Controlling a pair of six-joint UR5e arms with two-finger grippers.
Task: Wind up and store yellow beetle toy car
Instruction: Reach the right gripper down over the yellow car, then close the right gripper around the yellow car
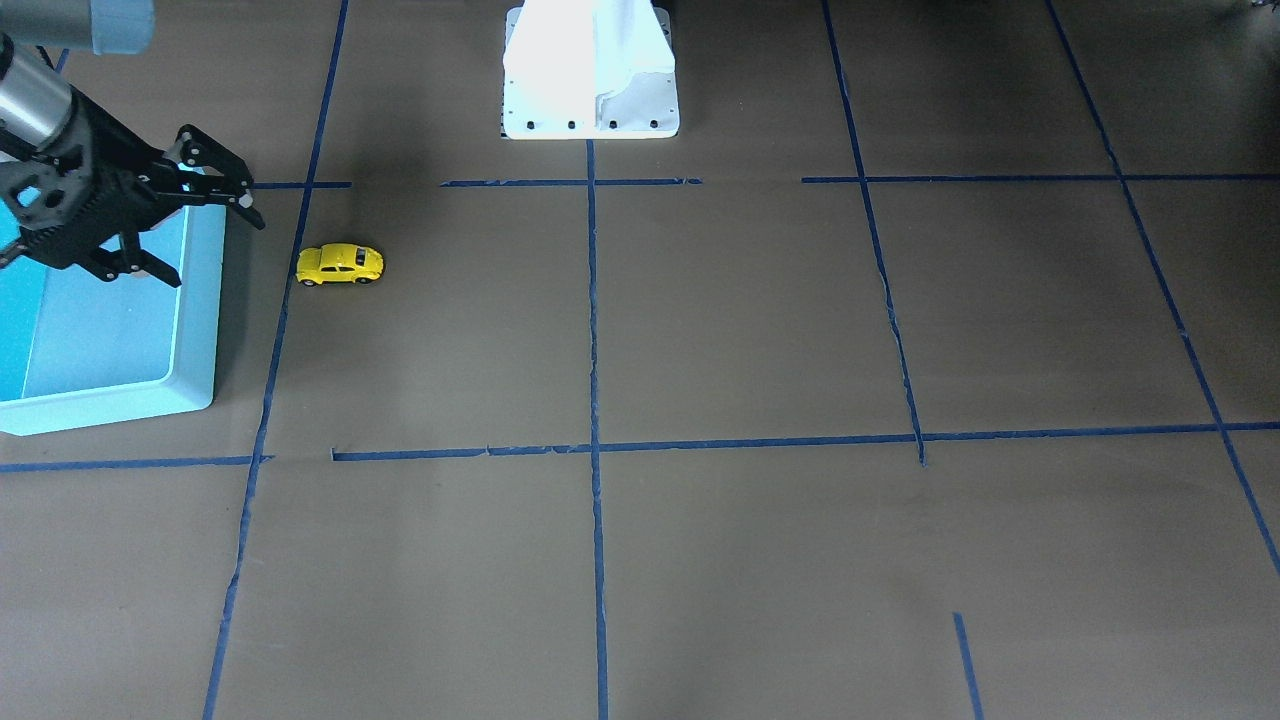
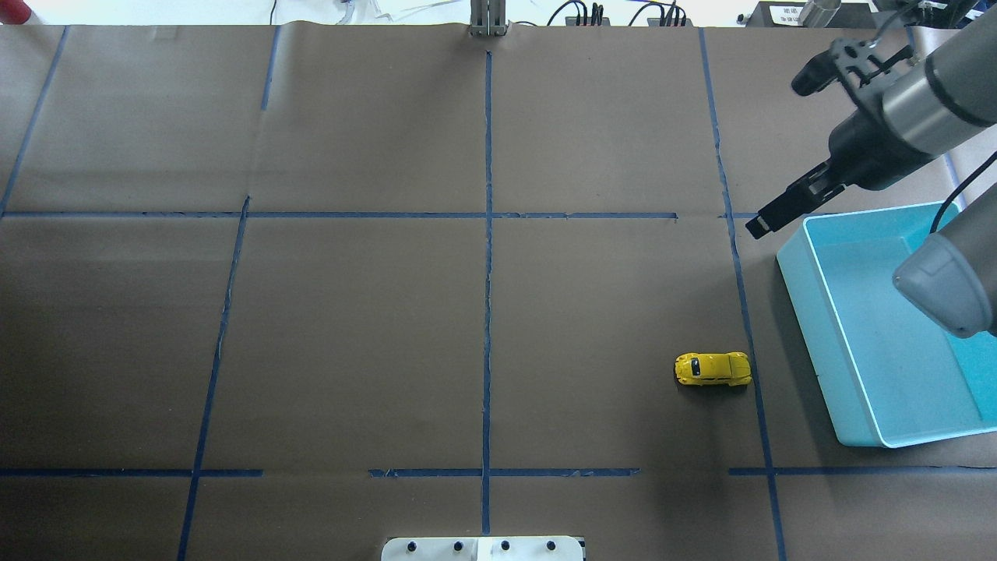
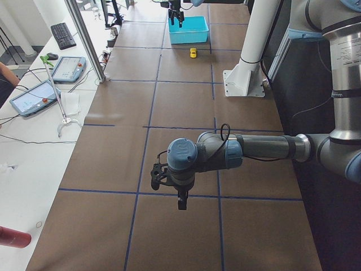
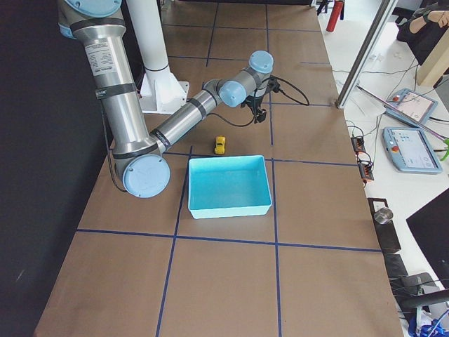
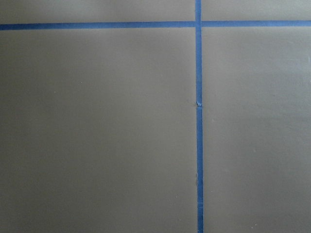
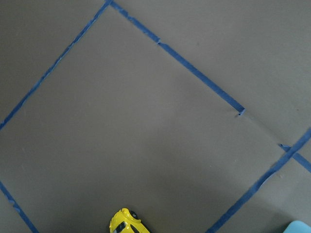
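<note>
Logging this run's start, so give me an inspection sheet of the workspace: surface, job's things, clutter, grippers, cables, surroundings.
Surface: brown-papered table marked with a blue tape grid.
Job's things: yellow beetle toy car stands on its wheels on the table, beside the light blue bin and not in it; nothing seen in the bin.
Clutter: nothing seen.
Grippers: right gripper is open, holds nothing and hangs above a corner of the bin; left gripper is far from the car, open or shut cannot be told.
Cables: black cable runs along the right arm.
Surroundings: white robot base; tablets on a side bench.
</note>
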